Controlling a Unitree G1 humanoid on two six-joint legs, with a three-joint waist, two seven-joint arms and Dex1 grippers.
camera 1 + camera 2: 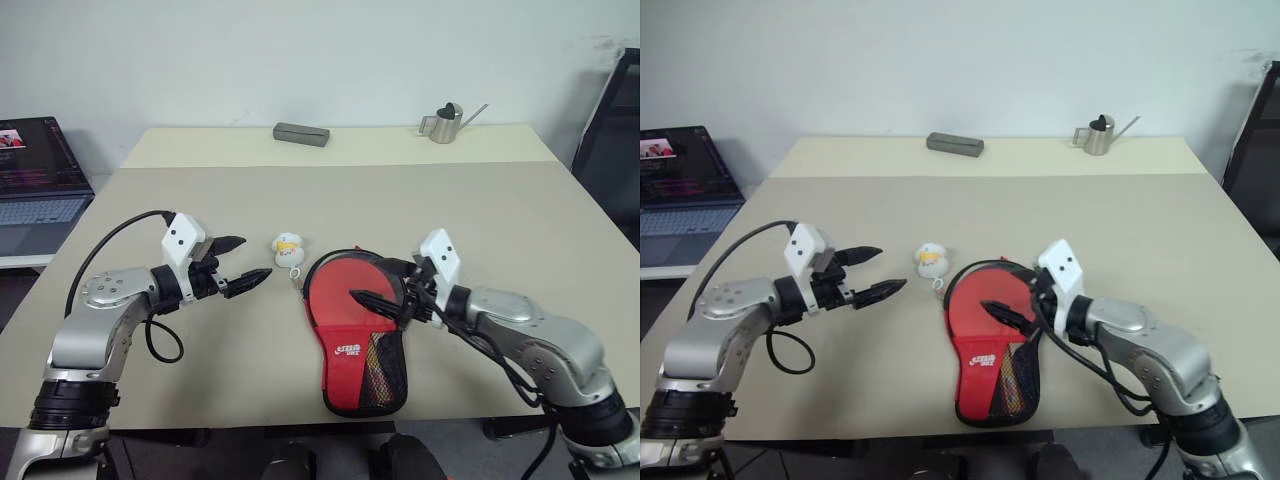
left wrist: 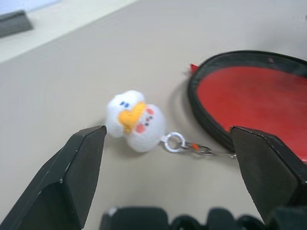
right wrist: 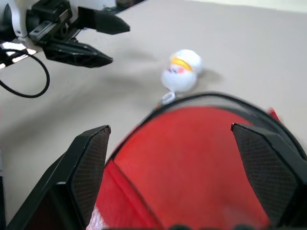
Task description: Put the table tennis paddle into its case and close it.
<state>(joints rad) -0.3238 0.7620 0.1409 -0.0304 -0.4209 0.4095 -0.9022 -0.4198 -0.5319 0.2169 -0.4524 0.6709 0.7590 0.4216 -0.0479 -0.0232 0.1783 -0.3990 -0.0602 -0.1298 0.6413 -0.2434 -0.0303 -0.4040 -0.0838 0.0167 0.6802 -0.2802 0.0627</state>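
One red table tennis paddle (image 1: 345, 300) lies flat on the beige table (image 1: 520, 230), near the front edge and a little to my right of centre. I see its round red face lying inside the open case (image 1: 395, 375), whose black zipper rim curves around the far side of the blade. Nearer to me, the lower part of the case shows a mesh pocket, and the handle end lies there under the mesh, so I cannot make out the handle clearly.

A small white and yellow charm (image 1: 288, 248), shaped like a duck, rests on the table just beyond the case's left rim, joined to it by a short metal ring and chain.

My right gripper (image 1: 382, 303) hovers over the right side of the red face, its two black fingers spread wide with nothing between them. I cannot tell from these views whether the fingertips touch the rubber. My left gripper (image 1: 243, 265) hangs over bare table to the left of the charm, pointing toward it, with its fingers also spread wide and empty, apart from both charm and case.

Farther back, a grey rectangular block (image 1: 301, 134) lies near the far edge, and a small metal watering can (image 1: 447, 123) stands toward the far right. An open laptop (image 1: 35, 175) sits off the table on my left.
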